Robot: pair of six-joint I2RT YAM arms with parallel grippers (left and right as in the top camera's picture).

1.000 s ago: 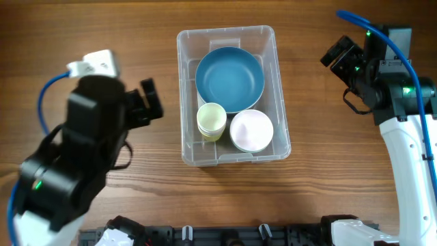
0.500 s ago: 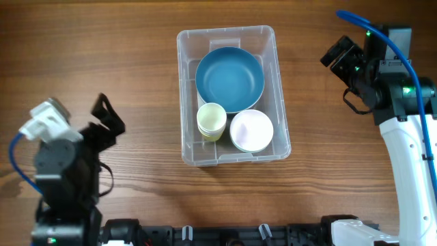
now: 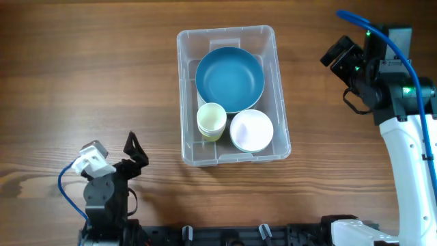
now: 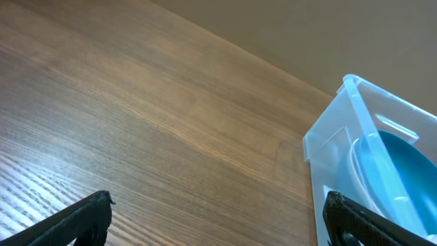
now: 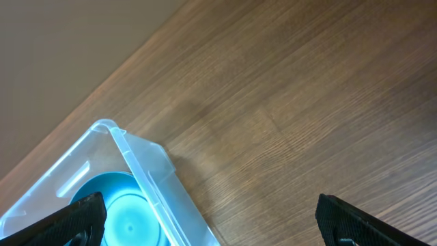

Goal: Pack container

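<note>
The clear plastic container [image 3: 280, 96] stands in the middle of the wooden table. Inside it lie a blue bowl [image 3: 229, 79], a pale yellow cup [image 3: 212, 120] and a white bowl [image 3: 251, 130]. My left gripper [image 3: 134, 154] is open and empty, low at the front left, well away from the container. My right gripper [image 3: 338, 53] is open and empty, to the right of the container's far end. The left wrist view shows the container's corner [image 4: 328, 137] and the blue bowl [image 4: 396, 171]. The right wrist view shows the container [image 5: 153, 171] and the blue bowl [image 5: 116, 205].
The arm bases and a black rail [image 3: 225, 236] line the table's front edge. Bare wood surrounds the container.
My left arm has pulled back from beside the container toward the front left and folded down near its base. The right arm has not moved.
</note>
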